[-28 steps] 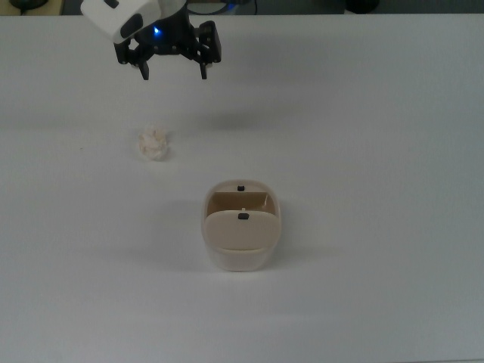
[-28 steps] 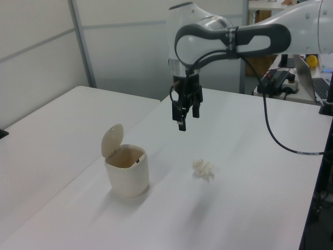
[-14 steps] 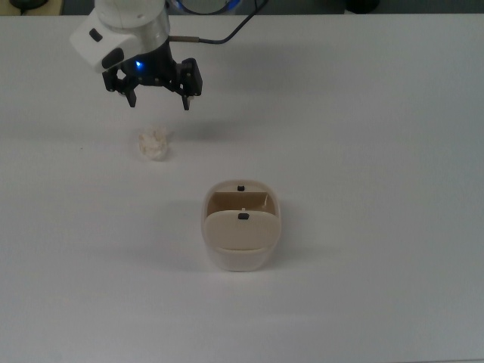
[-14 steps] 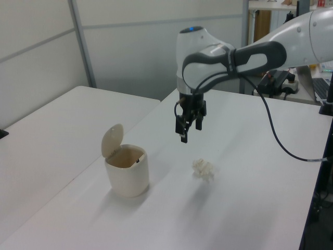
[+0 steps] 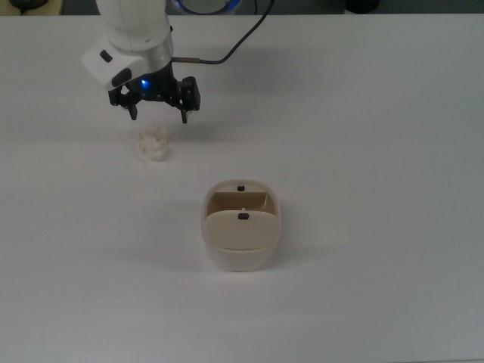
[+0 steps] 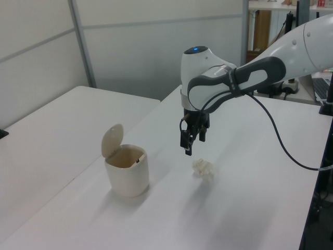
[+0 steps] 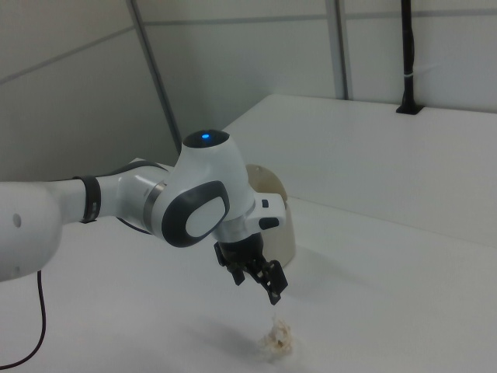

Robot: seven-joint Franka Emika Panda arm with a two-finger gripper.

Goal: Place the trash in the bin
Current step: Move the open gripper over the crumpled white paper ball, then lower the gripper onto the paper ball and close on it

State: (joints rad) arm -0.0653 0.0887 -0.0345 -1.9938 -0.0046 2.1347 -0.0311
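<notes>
The trash (image 5: 153, 142) is a small crumpled white paper wad lying on the white table; it also shows in the left view (image 6: 203, 169) and the right view (image 7: 276, 339). My gripper (image 5: 159, 118) hangs open just above it, a little toward the top view's upper edge, fingers spread wide and nothing between them (image 6: 191, 146) (image 7: 256, 286). The bin (image 5: 242, 261) is a small cream tub with its flap lid tipped up, standing apart toward the top view's lower right (image 6: 127, 177). In the right view the bin (image 7: 283, 229) is partly hidden behind the arm.
A black cable (image 6: 276, 140) trails from the arm over the table toward the left view's right. A second white table (image 6: 47, 135) stands beside this one on the left view's left. A wall panel stands behind both tables.
The gripper has dropped lower and moved toward the trash, from well above the table to just over the wad. Its fingers stay open. Trash and bin have not moved.
</notes>
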